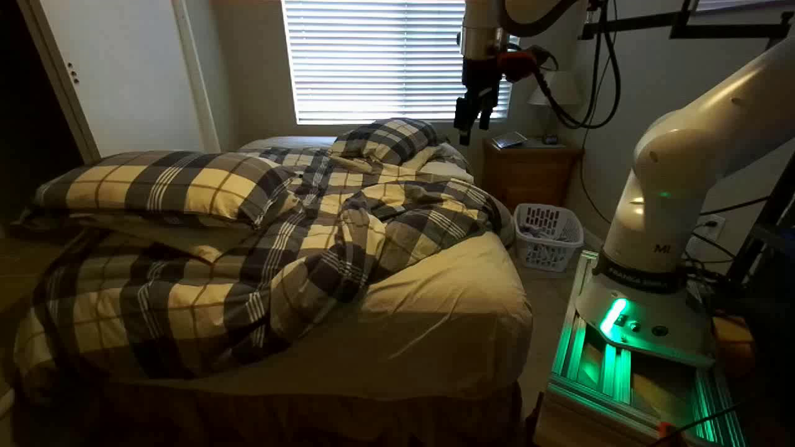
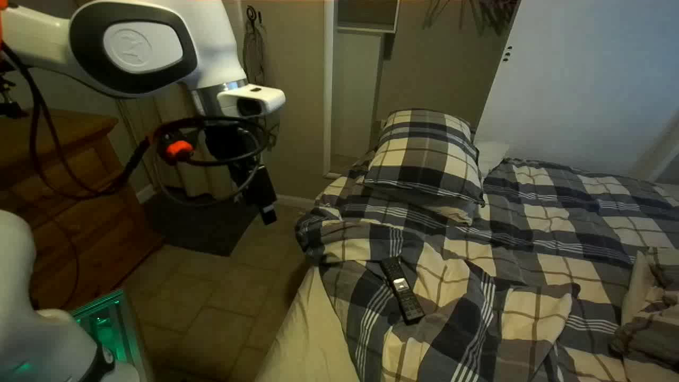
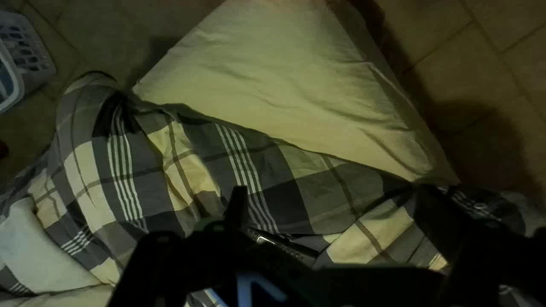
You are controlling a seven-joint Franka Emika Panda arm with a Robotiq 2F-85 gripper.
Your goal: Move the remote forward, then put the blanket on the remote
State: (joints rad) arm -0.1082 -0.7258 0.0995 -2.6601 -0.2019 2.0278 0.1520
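Your tool (image 3: 332, 194) hangs in the air with its fingers (image 3: 237, 209) spread wide apart, and you have open room between their tips and the bed (image 1: 348, 416) below. The remote (image 2: 403, 292) lies on top of the blanket (image 2: 445, 281), one end just beside a raised fold; in the wrist view you see it low down, partly hidden by the tool's dark body. The blanket is rumpled, and its edge cuts across at a slant, leaving a corner of the pale sheet (image 3: 277, 85) uncovered. You can see the remote lies inward of that edge, near it. In an exterior view a plaid pillow (image 2: 427, 148) rises from the blanket beyond the remote, near the bed's side, and another plaid pillow (image 1: 388, 139) sits towards the window (image 1: 372, 62). Past the sheet, a strip of tile floor (image 2: 212, 313) runs between the bed and your robot's base (image 1: 646, 310). A white laundry basket (image 1: 549, 256) stands on that floor just beside the bed, with a wooden nightstand (image 1: 528, 177) behind it, bearing a lamp (image 1: 556, 90); across the floor you have a wooden dresser (image 2: 106, 239).
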